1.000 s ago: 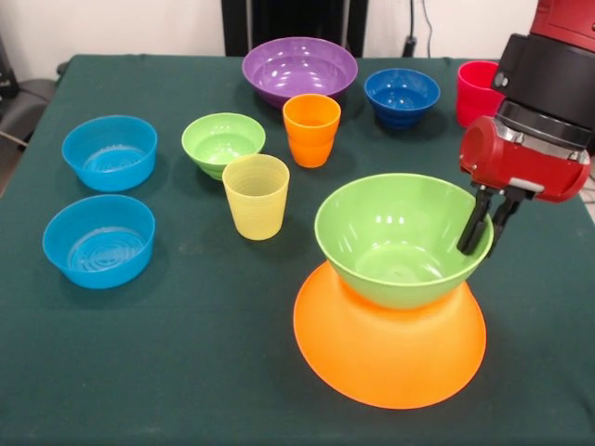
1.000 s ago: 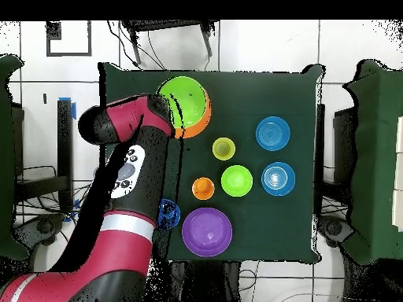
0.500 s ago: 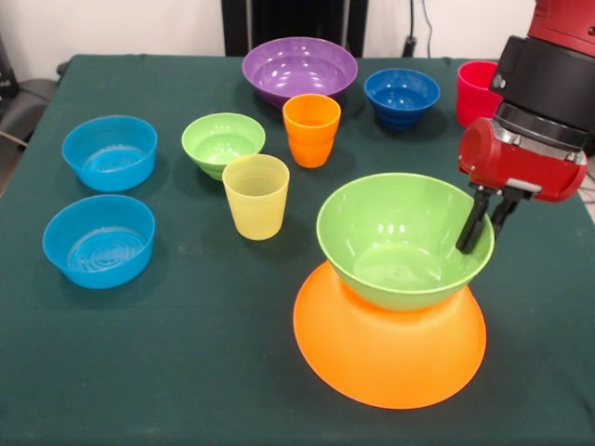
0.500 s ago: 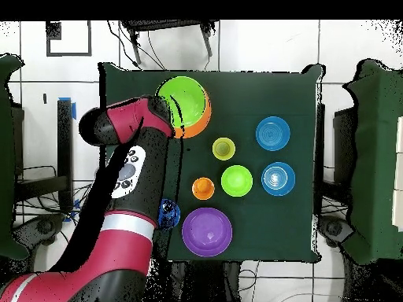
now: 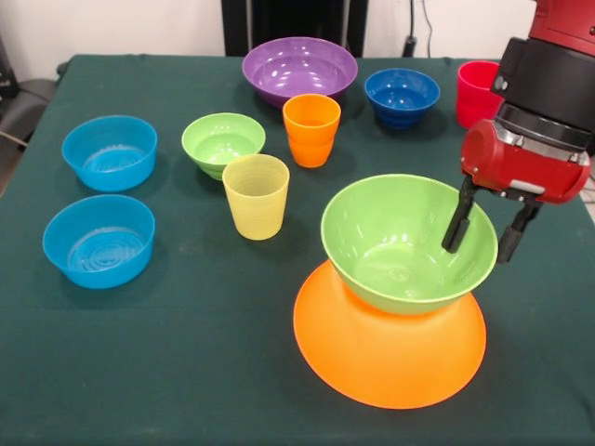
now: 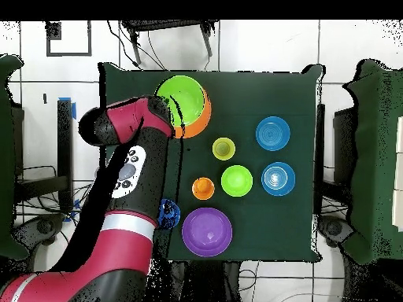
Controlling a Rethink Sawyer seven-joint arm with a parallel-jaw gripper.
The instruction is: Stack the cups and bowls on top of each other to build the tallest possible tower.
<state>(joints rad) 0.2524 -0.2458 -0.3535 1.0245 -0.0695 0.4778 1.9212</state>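
The huge orange bowl (image 5: 390, 348) lies upside down at the near right. The large green bowl (image 5: 395, 237) sits upright on it, a little tilted. My gripper (image 5: 479, 251) is open over the green bowl's right rim, one finger inside the bowl and one outside. The yellow cup (image 5: 256, 195) and the orange cup (image 5: 311, 128) stand left of the stack. The red cup (image 5: 476, 91) stands at the far right, partly behind the arm. In the overhead view the arm (image 6: 126, 169) covers the gripper, beside the green bowl (image 6: 185, 96).
The purple bowl (image 5: 299, 67) and the dark blue bowl (image 5: 402, 95) stand at the far side. The small green bowl (image 5: 222, 142) is at mid left. Two light blue bowls (image 5: 110, 151) (image 5: 99, 240) stand at the left edge.
The gripper's fingers have spread apart and let go of the large green bowl's rim. The bowl has shifted slightly right on the orange bowl.
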